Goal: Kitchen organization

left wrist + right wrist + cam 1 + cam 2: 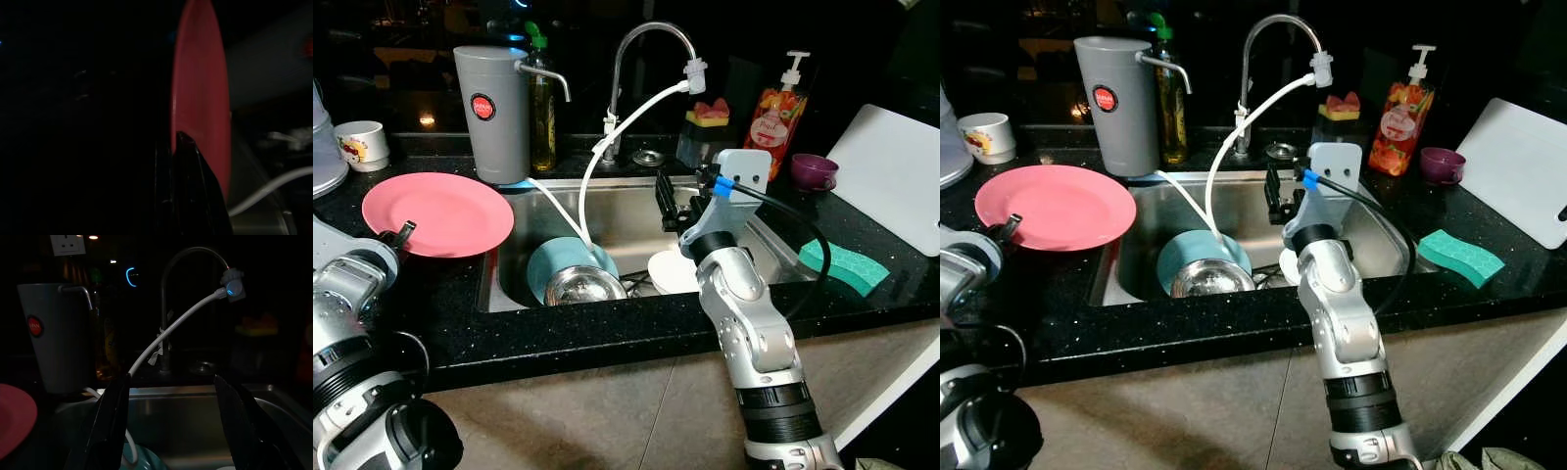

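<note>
Behind the sink: chrome faucet [646, 44] trailing a white hose [607, 147]; grey water filter jug [492, 113], green-capped bottle [542, 108], orange soap dispenser [781, 113] alongside. On the dark counter [607, 328]: white cutting board [896, 171], teal sponge [842, 264].

Home kitchen: steel sink [636, 220], curved tap [651, 39], dark counter [607, 328], soap bottle [776, 113].

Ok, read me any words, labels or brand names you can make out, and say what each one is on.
None can be read for certain.
Grey water filter jug: round red label, lettering too small.
Orange soap pump bottle: fruit label, script blurred.
White mug: a picture, no readable words.
Green-capped bottle: label too dark.
</note>
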